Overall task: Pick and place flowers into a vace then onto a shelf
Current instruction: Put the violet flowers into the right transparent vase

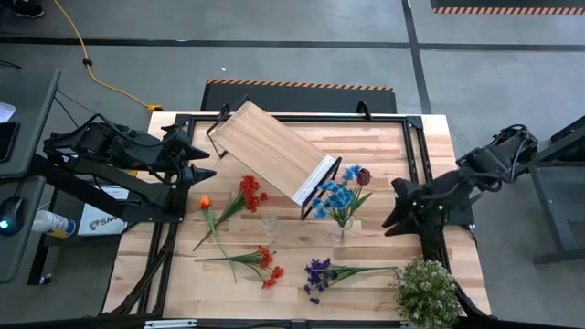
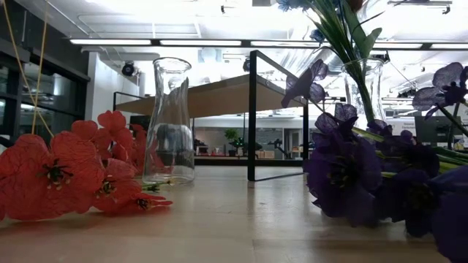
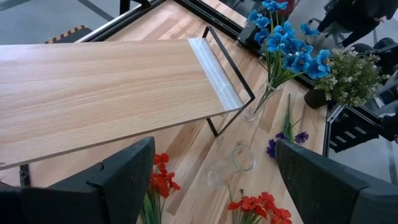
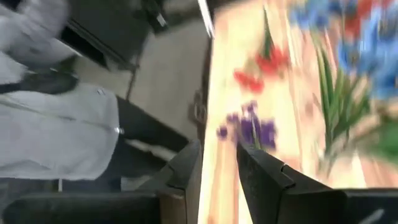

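Blue flowers [image 1: 340, 195] in vase [image 1: 341, 228] — beside shelf [image 1: 272, 149]

The shelf [image 1: 272, 149] is pale matt wood on black metal; both vases [image 2: 169, 124] are clear glossy glass.

Striped wooden table [image 1: 384, 146] carrying the lot: the shelf [image 1: 272, 151] sits angled across its far middle. Just by the shelf's near end, a glass vase [image 1: 341, 228] stands with blue flowers [image 1: 338, 195] and one dark red head [image 1: 364, 175] in it. An empty glass vase [image 1: 270, 222] stands left of that. Loose on the wood lie red flowers [image 1: 249, 193], an orange one [image 1: 205, 202], another red spray [image 1: 267, 263] and purple flowers [image 1: 318, 274]. At the near right corner stands a bushy pale plant [image 1: 426, 291]
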### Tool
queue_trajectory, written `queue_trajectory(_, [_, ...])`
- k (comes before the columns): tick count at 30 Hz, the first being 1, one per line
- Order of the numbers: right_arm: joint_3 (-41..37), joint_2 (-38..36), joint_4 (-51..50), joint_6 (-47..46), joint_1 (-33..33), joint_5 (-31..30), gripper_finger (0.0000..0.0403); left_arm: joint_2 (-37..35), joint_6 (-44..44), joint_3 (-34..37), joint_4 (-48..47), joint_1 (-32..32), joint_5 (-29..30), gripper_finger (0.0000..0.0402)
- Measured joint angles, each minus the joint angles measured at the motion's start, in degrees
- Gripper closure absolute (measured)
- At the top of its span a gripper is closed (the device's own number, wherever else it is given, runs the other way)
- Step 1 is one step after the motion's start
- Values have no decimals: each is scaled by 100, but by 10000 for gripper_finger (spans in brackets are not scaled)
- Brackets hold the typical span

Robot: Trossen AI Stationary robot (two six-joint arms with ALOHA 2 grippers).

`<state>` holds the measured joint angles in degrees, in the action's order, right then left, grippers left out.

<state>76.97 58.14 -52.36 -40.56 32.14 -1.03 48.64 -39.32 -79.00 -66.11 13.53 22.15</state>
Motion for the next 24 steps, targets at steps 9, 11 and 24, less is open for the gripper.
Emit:
queue_trajectory(9, [433, 581, -1006, -1132, 482, -6, 309, 0, -1, 0, 2, 0, 0, 34])
queue_trajectory(11, [433, 687, -1087, -1154, 569, -29, 308, 0, -1, 0, 2, 1, 0, 34])
queue_trajectory(24, [433, 1619, -1201, -788, 915, -170, 308, 77, -1, -2, 2, 1, -2, 34])
